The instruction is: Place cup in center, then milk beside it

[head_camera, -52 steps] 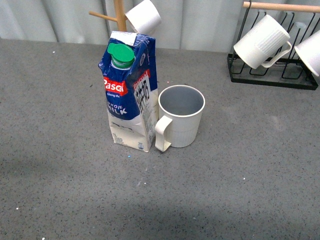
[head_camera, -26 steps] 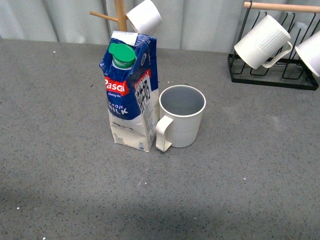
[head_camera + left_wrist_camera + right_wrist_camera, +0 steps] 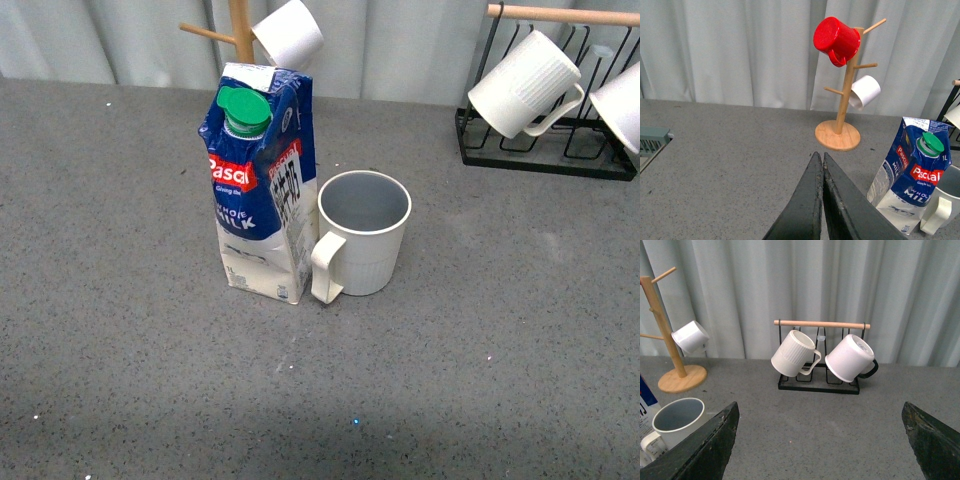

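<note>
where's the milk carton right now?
Front view: the milk carton stands upright near the middle of the grey table, just left of the cream mug, whose handle is right against it.

The milk (image 3: 910, 172) carton reads "Pascal" and, seemingly, "WHOLE MILK"

Grey speckled tabletop (image 3: 500, 380) fills the foreground; pale pleated curtain (image 3: 740, 50) closes off the whole back; wooden mug tree (image 3: 842, 100) on a round base stands near the curtain, holding a red mug (image 3: 836, 40) and a small white cup (image 3: 864, 92); black wire rack (image 3: 819, 382) with a wooden bar (image 3: 822, 324) carries two white mugs; lighting even, soft shadows.
</note>
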Available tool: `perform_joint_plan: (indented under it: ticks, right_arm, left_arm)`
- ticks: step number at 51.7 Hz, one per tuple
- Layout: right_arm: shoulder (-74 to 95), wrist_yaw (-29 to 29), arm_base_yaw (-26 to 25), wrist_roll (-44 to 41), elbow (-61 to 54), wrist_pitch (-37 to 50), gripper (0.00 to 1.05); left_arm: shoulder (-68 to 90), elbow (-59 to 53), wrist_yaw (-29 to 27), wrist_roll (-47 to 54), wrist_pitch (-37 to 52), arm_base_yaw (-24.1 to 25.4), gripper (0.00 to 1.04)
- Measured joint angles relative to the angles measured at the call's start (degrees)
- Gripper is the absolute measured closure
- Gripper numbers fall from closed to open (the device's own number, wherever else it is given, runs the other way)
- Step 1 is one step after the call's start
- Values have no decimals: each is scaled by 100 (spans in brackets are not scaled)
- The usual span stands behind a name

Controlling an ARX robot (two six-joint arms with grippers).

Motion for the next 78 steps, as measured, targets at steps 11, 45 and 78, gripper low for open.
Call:
perform_joint_plan:
  ticks: [11, 45, 78]
  right_arm:
    - [0, -2, 0, 0, 0, 0, 9]
    - [0, -2, 0, 0, 0, 0, 9]
    - [0, -2, 0, 0, 0, 0, 9]
  left_arm:
    - [-538, 0, 0, 0, -522, 0, 101]
    - [-1611, 0, 0, 4, -1591, 0, 101]
    - [-2522, 0, 2, 7, -2546, 0, 39]
